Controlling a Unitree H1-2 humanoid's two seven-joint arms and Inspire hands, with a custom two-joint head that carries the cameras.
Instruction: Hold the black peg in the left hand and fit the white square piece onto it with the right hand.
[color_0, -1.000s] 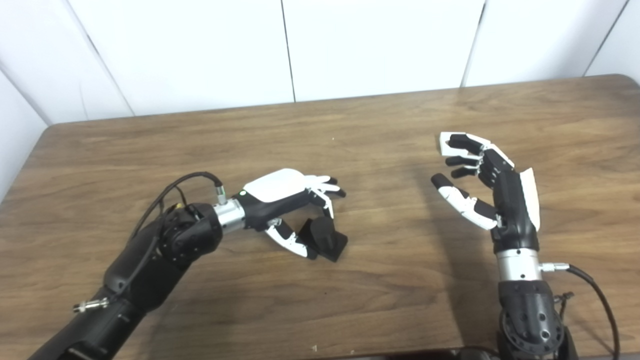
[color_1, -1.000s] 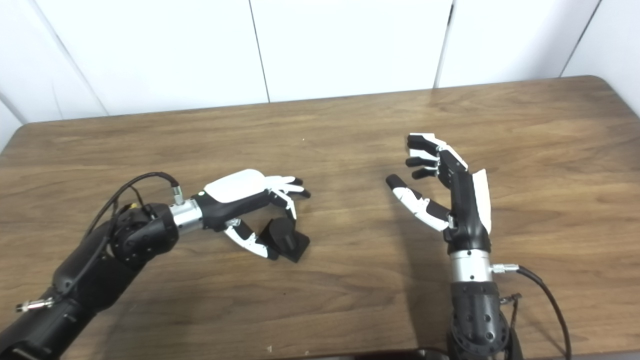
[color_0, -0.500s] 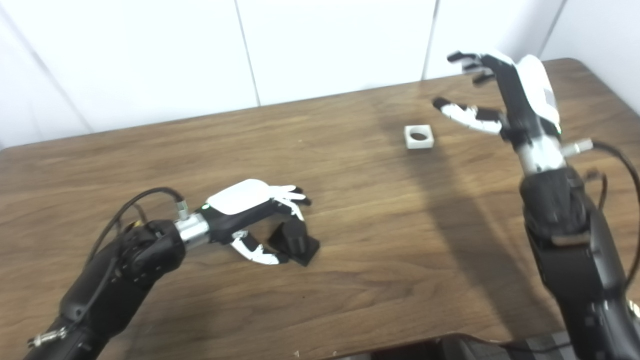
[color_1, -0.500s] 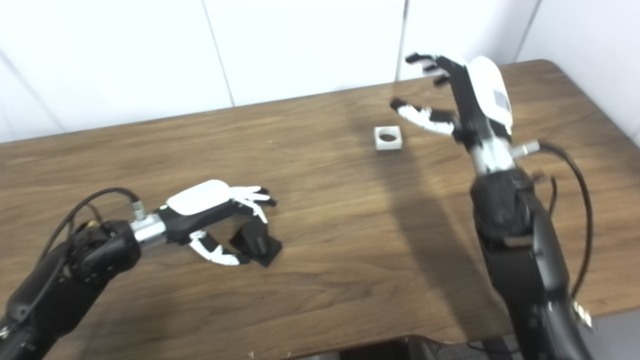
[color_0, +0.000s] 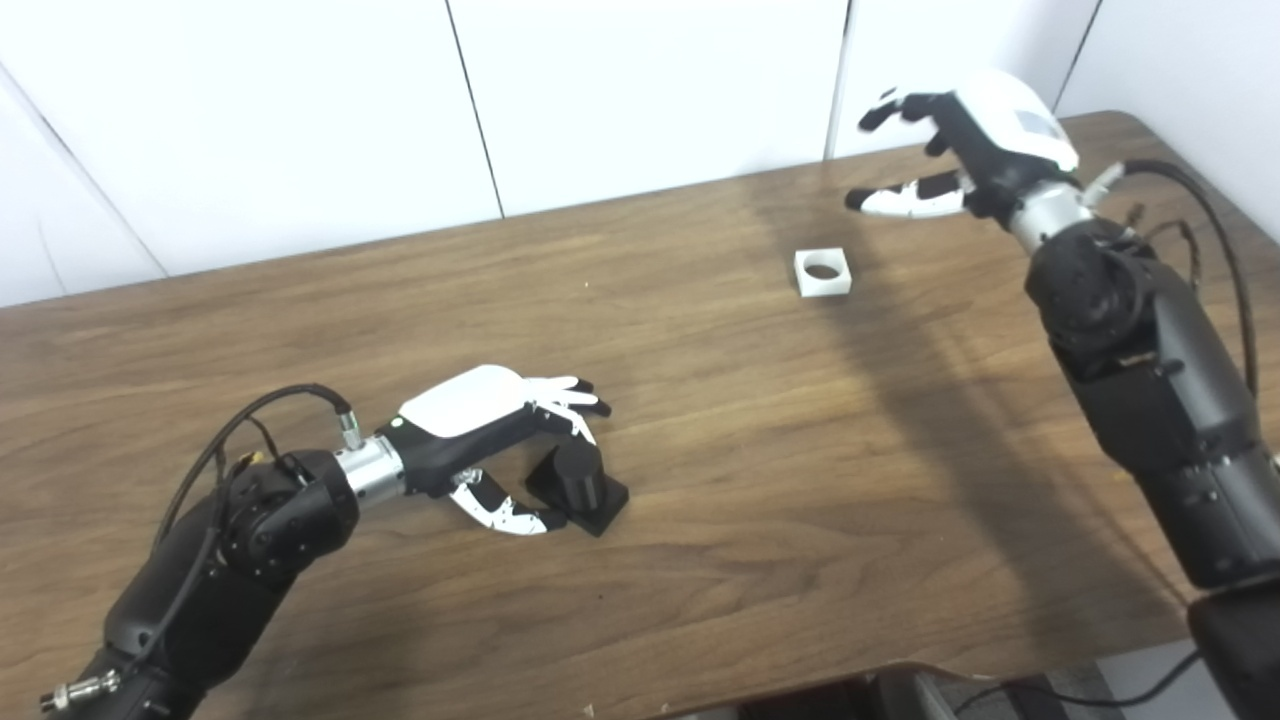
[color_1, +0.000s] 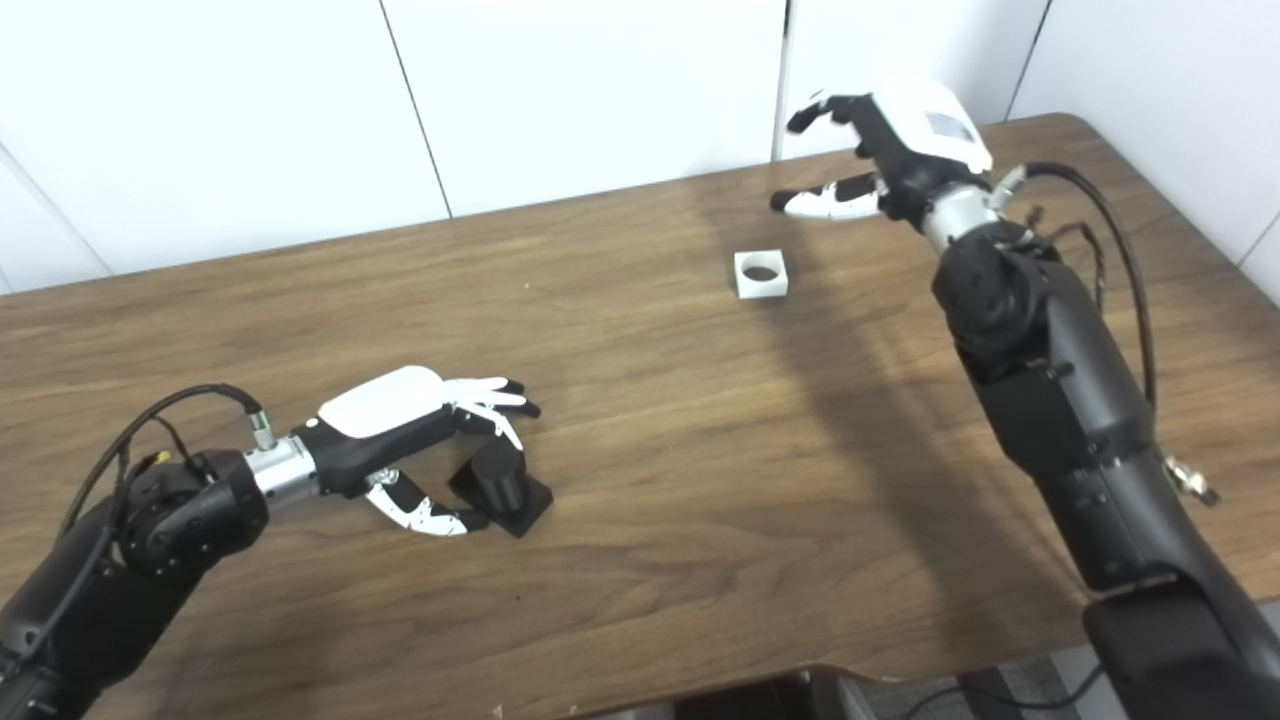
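One black peg (color_0: 578, 484) stands on its flat square base on the brown table (color_0: 700, 420). The left hand (color_0: 490, 425) cups around it, fingers loosely apart. One white square piece (color_0: 823, 273) with a round hole lies far off. The right hand (color_0: 960, 150) floats near it, fingers spread wide.

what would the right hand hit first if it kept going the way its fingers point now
Likely nothing on the table: the right hand points toward the picture's left, apparently above and behind the white square piece, so it would probably pass over it. Depth is unclear.

Robot hand (color_0: 500, 435) around black peg (color_0: 578, 482)
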